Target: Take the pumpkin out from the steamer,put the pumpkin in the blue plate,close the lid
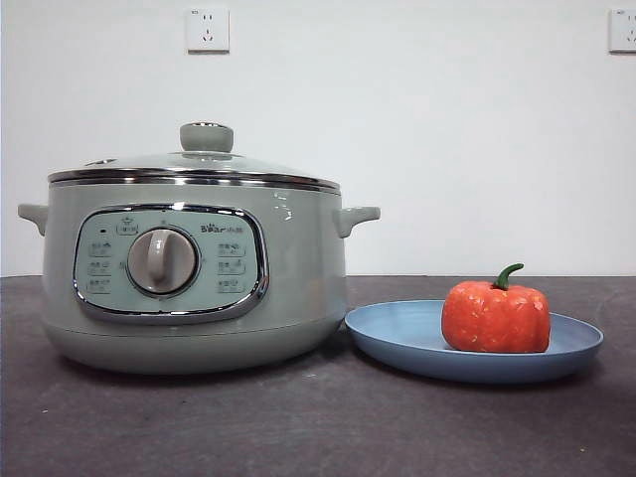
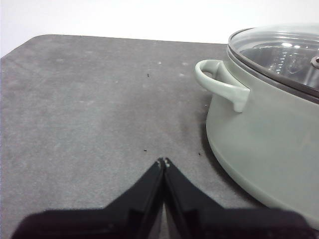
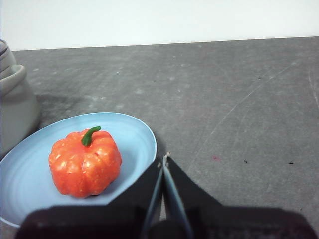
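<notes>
The orange-red pumpkin (image 1: 496, 316) with its green stem sits upright in the blue plate (image 1: 397, 338), right of the steamer (image 1: 298, 278). The glass lid (image 1: 206, 159) with its sage-green knob rests shut on the steamer. The right wrist view shows the pumpkin (image 3: 84, 162) in the plate (image 3: 132, 134); my right gripper (image 3: 164, 158) is shut and empty beside the plate's rim. The left wrist view shows the steamer (image 2: 264, 134) with the lid (image 2: 279, 50) on it; my left gripper (image 2: 163, 161) is shut and empty over the table beside the pot. Neither gripper shows in the front view.
The dark grey table (image 1: 318, 427) carries the pot and plate. A white wall with two sockets (image 1: 207, 30) stands behind. The steamer's side handle (image 2: 219, 84) juts toward my left gripper. Bare tabletop (image 3: 239, 109) lies beside the plate.
</notes>
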